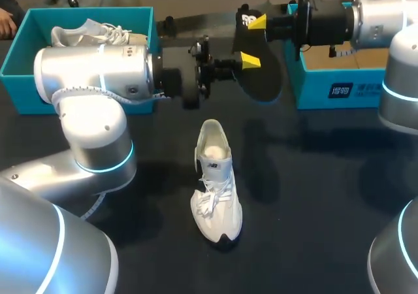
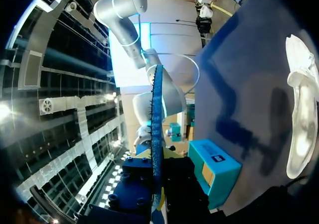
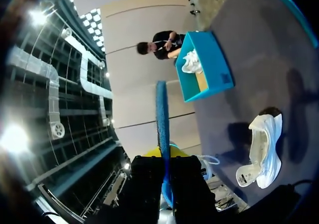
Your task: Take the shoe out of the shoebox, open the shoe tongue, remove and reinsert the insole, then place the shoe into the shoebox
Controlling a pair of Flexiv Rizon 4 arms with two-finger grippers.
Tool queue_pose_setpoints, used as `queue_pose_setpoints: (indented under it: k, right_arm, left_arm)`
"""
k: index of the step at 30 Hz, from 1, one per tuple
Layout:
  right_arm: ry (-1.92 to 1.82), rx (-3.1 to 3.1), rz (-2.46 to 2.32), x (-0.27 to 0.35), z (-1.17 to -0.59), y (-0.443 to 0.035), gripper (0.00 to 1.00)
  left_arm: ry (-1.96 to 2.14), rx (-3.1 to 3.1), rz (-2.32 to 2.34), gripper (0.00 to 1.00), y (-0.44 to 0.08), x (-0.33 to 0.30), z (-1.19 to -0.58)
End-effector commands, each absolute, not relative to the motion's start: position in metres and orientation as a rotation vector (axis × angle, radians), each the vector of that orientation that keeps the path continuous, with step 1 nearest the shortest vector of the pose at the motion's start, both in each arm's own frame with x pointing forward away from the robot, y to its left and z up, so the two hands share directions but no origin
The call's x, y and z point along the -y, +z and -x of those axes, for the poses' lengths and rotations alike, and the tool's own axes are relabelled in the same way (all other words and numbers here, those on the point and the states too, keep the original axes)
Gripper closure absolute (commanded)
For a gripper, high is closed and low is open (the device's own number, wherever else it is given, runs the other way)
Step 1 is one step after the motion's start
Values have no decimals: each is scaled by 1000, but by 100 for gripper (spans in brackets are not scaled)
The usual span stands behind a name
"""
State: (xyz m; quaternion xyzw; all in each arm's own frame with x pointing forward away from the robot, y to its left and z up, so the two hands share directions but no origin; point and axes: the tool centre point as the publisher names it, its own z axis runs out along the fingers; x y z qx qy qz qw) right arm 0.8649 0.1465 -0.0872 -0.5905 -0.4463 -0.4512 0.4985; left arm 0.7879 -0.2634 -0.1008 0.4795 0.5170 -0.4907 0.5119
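Observation:
A thin insole [image 1: 262, 72], black on one face with a blue edge, hangs in the air above the table's far middle. My left gripper [image 1: 250, 61] is shut on its lower part, and my right gripper [image 1: 257, 21] is shut on its upper end. In the left wrist view the insole's edge [image 2: 157, 129] runs out from between the fingers of the left gripper [image 2: 158, 194]. The right wrist view shows the same insole [image 3: 162, 129] clamped in the right gripper [image 3: 167, 184]. The white shoe [image 1: 215, 183] lies on the dark table below, laces loose and mouth open.
A teal shoebox [image 1: 19, 52] at the far left holds a second white shoe [image 1: 91, 32]. Another teal box [image 1: 326, 91] with a cardboard floor stands at the far right. My left arm's elbow [image 1: 91, 91] looms over the table's left side.

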Motion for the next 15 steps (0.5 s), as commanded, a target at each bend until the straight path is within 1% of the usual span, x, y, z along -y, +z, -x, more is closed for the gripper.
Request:
queue_pose_setpoints:
  k: [1, 15]
  right_arm:
    - [-1120, 1105, 1461, -143, -852, -87, 0]
    - [-1297, 1341, 1378, -124, -822, -85, 0]
  left_arm:
    - [-1187, -1236, -1151, 100, -95, 248, -789]
    - [-1212, -1243, -1135, 100, -93, 212, -792]
